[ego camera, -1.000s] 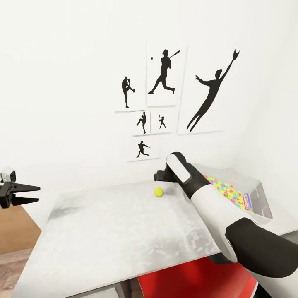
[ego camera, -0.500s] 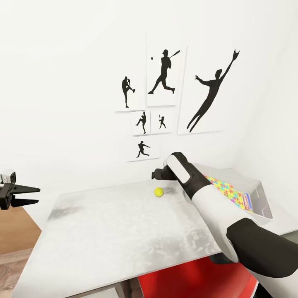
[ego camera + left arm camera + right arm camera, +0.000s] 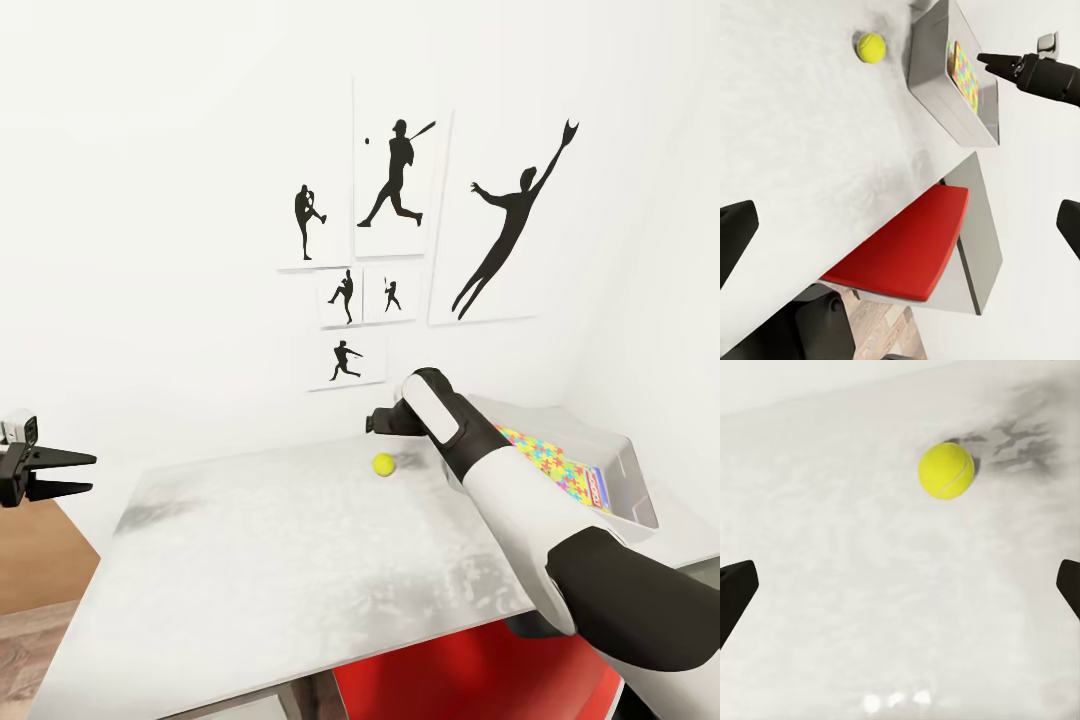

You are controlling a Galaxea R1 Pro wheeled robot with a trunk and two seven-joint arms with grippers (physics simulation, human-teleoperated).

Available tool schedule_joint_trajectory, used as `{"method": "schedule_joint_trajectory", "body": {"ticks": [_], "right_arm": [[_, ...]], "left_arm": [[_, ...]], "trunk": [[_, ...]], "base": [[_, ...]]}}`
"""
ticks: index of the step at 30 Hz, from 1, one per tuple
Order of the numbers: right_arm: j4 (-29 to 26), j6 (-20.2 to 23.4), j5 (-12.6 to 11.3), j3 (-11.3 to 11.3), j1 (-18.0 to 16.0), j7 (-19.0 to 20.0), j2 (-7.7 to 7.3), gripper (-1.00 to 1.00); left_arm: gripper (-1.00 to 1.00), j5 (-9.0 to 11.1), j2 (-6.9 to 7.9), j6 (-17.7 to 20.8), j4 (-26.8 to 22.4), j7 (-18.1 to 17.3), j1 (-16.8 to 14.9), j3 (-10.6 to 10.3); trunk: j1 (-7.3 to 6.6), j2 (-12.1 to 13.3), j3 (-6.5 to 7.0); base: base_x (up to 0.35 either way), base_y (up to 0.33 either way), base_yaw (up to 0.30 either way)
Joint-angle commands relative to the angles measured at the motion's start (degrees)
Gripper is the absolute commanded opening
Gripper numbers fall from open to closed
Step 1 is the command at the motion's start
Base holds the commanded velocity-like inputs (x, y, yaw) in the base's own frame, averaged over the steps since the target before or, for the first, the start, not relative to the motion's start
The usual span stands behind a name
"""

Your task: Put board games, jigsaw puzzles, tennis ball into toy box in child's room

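**Nearly on the ball**

Head view: ball (image 3: 384, 464) loose on surface (image 3: 280, 540), just beside box (image 3: 628, 478); puzzle (image 3: 548, 463) already inside. Right gripper (image 3: 372, 424) above and behind ball, fingers mostly hidden by forearm. Left gripper (image 3: 72, 473) off to the side, spread, empty.

Left wrist view: ball (image 3: 871, 47) near box wall (image 3: 934, 71); left fingers (image 3: 736, 232) wide apart, holding nothing.

Right wrist view: ball (image 3: 946, 470) ahead between widely parted fingers (image 3: 735, 589), untouched. Probably light, springy, apt to roll; best pinched across the middle. Board games hard to make out.
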Motion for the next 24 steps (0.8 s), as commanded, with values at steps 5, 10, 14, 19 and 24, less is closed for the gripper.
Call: {"method": "schedule_joint_trajectory", "body": {"ticks": [5,10,14,19,24], "right_arm": [[-0.03,0.05,-0.59,0.22,-0.08,-0.61,-0.08,1.00],[-0.03,0.05,-0.57,0.18,-0.09,-0.61,-0.05,1.00],[-0.03,0.05,-0.59,0.21,-0.08,-0.61,-0.02,1.00],[-0.03,0.05,-0.55,0.24,-0.08,-0.61,-0.07,1.00],[-0.03,0.05,-0.53,0.25,-0.08,-0.61,-0.17,1.00]], "left_arm": [[1.00,0.18,0.06,0.23,0.05,-0.23,-0.25,-0.40],[1.00,0.16,0.06,0.23,0.06,-0.23,-0.25,-0.42],[1.00,0.18,0.06,0.23,0.06,-0.23,-0.25,-0.43],[1.00,0.12,0.06,0.23,0.07,-0.23,-0.25,-0.44],[1.00,0.11,0.02,0.23,0.07,-0.23,-0.25,-0.44]], "trunk": [[0.04,-0.14,-0.14],[0.04,-0.14,-0.14],[0.04,-0.14,-0.14],[0.04,-0.14,-0.14],[0.04,-0.14,-0.14]], "base": [[0.102,0.099,0.022],[0.048,0.040,0.064],[0.010,0.008,0.083],[0.002,0.025,0.096],[0.000,0.123,0.108]]}}
